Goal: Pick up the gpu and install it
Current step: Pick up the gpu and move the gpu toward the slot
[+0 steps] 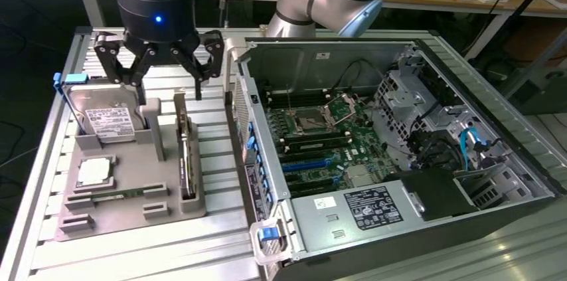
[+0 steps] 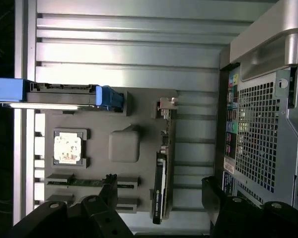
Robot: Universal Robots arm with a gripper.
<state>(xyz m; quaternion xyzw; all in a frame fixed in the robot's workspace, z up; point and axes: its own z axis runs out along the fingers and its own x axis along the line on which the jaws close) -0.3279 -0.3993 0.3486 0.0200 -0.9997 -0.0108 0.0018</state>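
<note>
The gripper [image 1: 164, 88] hangs in the upper left of the exterior view, its fingers [image 1: 196, 78] spread wide and holding nothing; it hovers above the far end of a grey fixture [image 1: 168, 204] that lies on a slatted metal table [image 1: 133, 251]; the gpu [image 1: 184, 155] stands on its long edge in a slot along the fixture's side nearer the case, in the left half of the exterior view, just beside the case's perforated wall; the gripper is clear of the card, with one fingertip close above its far end; in the wrist view the gripper [image 2: 160, 182] has a dark finger on each side of the gpu [image 2: 164, 158], which is seen edge-on and runs between them untouched; a hard drive [image 1: 106, 118] with a blue frame leans upright at the fixture's far end, to the exterior view's left of the gpu; a processor [image 1: 93, 171] lies flat in a recess nearer the camera, and a green memory stick [image 1: 124, 194] sits in a slot just beyond it toward the near edge; the open computer case [image 1: 310, 62] fills the right half of the exterior view, lying on its side with its board [image 1: 315, 148] exposed; the arm's grey and blue joints rise behind the case at the top centre.
</note>
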